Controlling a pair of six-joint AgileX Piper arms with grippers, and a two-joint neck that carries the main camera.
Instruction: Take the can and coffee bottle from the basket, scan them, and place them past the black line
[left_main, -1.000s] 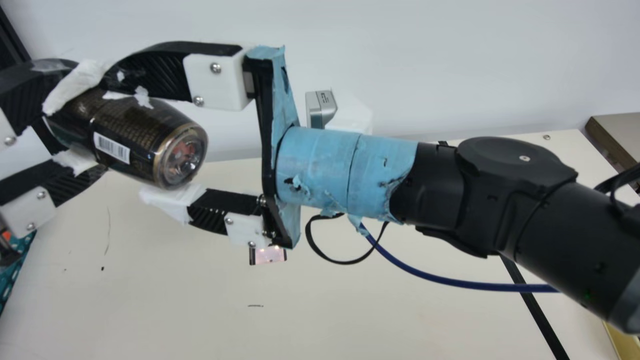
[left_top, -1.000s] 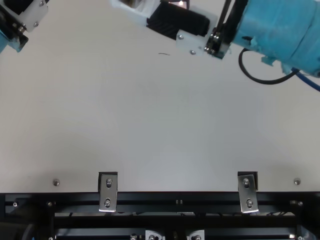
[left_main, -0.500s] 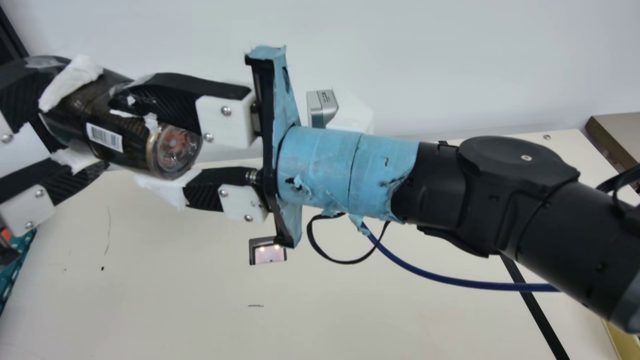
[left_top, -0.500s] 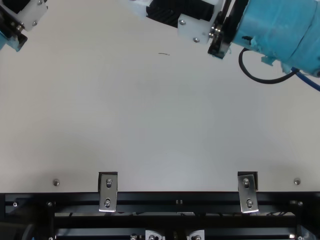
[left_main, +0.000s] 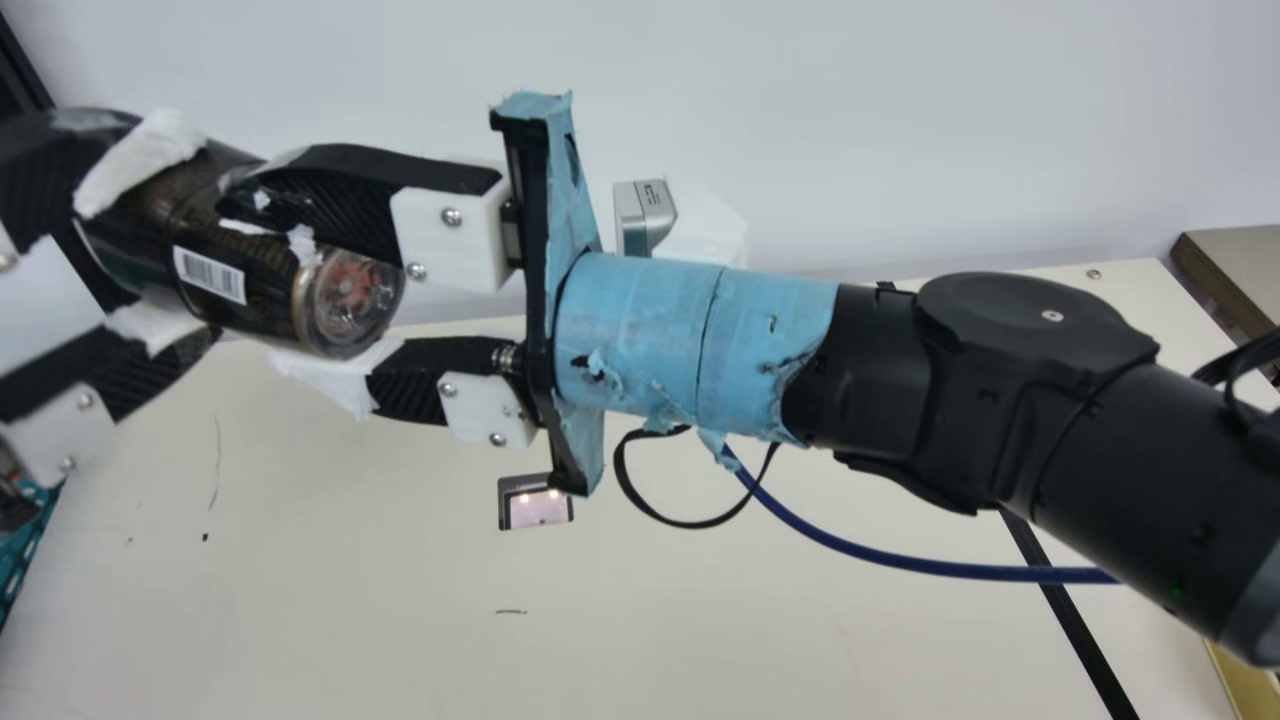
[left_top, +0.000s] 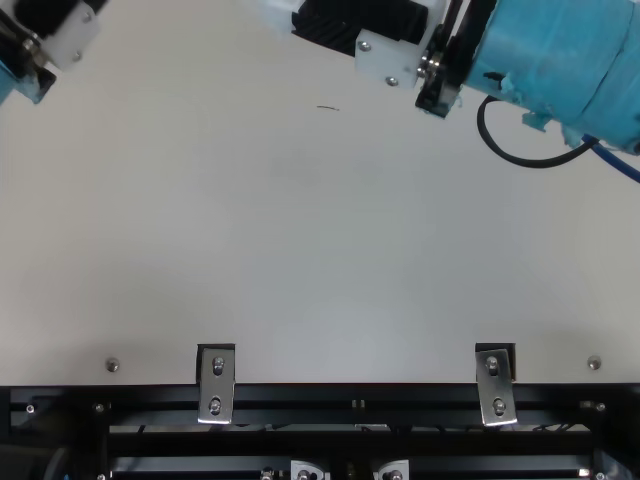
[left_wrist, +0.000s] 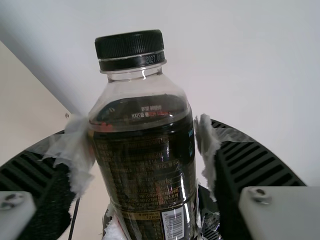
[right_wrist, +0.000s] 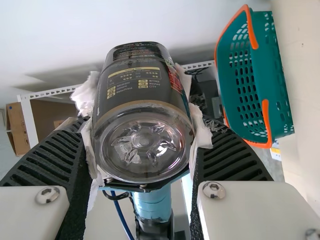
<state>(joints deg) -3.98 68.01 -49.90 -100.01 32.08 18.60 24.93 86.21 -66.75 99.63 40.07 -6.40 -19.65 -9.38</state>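
The dark coffee bottle (left_main: 208, 275) lies tilted in the air at the main view's upper left, base toward my right arm. My left gripper (left_main: 150, 240) is around its capped half, fingers spread slightly wider than the bottle. My right gripper (left_main: 268, 285) is shut on the base half. In the left wrist view the bottle (left_wrist: 145, 115) stands between the parted fingers of my left gripper (left_wrist: 142, 150). The right wrist view has the bottle's clear base (right_wrist: 142, 142) clamped by my right gripper (right_wrist: 140, 112). A black line (left_main: 1075, 615) crosses the table's right side.
A lit black-framed scanner window (left_main: 538, 505) lies in the table below my right gripper. A grey device (left_main: 642, 215) stands behind the right arm. The teal basket (right_wrist: 247, 75) with orange handles is beside the table edge; cables hang under the right wrist.
The right gripper's fingers have closed onto the bottle, shifting it slightly up and left. In the last half second the left gripper's fingers have spread a little. The right arm has stayed nearly still.
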